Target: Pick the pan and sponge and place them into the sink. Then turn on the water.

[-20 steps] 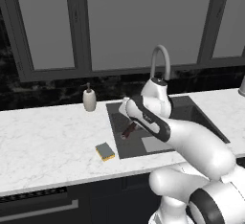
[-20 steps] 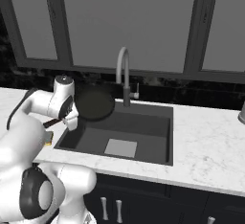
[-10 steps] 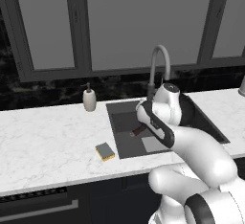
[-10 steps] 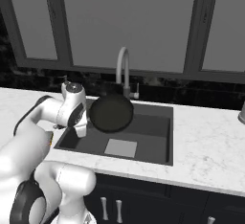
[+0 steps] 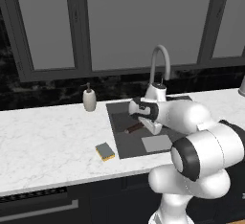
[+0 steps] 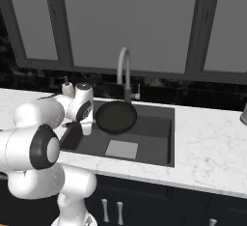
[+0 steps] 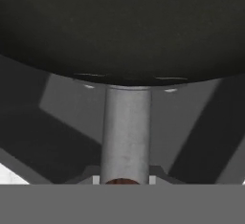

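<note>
No brand, label or writing can be read on anything here. At the left of the left base view, the white marbled surface (image 5: 43, 137) lies bare from its front edge back to the dark backsplash. The beige soap bottle (image 5: 89, 98) stands upright near the back, just left of the sink's (image 5: 117, 146) rear corner. The sponge (image 5: 105, 151) lies flat, dark side up, just beside the sink's left rim and near the surface's front edge, well apart from the bottle.

Next comes the hand (image 5: 143, 123), pressed together on the reddish-brown handle of the pan (image 6: 116, 117). In the right base view the pan hangs in the air over the left half of the basin, tilted so its black round face turns toward the camera, clear of the rims and above the lighter square patch on the floor. The gooseneck faucet (image 6: 124, 73) rises behind it at the back rim.

To the right of the sink, the surface runs open toward the far edge.

In the hand view the pan's dark bowl fills the top, its grey neck running down the middle.
</note>
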Controlling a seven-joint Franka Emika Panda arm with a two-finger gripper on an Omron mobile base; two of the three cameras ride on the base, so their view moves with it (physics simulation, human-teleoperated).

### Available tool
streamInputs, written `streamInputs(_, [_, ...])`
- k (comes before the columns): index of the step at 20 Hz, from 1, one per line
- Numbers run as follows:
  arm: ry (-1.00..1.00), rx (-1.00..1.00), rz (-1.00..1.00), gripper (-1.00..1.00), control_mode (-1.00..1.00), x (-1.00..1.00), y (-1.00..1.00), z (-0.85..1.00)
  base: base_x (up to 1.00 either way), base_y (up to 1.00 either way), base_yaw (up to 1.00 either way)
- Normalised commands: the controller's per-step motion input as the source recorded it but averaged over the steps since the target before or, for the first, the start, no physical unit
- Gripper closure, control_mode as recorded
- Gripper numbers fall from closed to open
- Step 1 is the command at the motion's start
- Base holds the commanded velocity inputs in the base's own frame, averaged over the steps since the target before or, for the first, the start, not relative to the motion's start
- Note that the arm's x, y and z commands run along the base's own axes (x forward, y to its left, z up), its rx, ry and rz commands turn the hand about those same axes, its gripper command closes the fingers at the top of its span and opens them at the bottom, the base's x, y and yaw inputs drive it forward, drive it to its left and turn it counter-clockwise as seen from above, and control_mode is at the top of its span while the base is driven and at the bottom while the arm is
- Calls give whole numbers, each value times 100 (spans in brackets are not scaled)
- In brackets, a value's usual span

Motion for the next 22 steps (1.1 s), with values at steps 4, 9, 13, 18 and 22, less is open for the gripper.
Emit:
streamInputs(4, [12,0,-2,100,-100,51,-2,-36,0,0,0])
streamInputs(9, [0,0,-1,100,-100,22,-12,-61,0,0,0])
streamInputs(13, [0,0,0,100,-100,1,-13,-79,0,0,0])
streamInputs(18, [0,0,0,100,-100,0,-3,-82,0,0,0])
streamInputs(22, [0,0,-1,100,-100,11,0,-63,0,0,0])
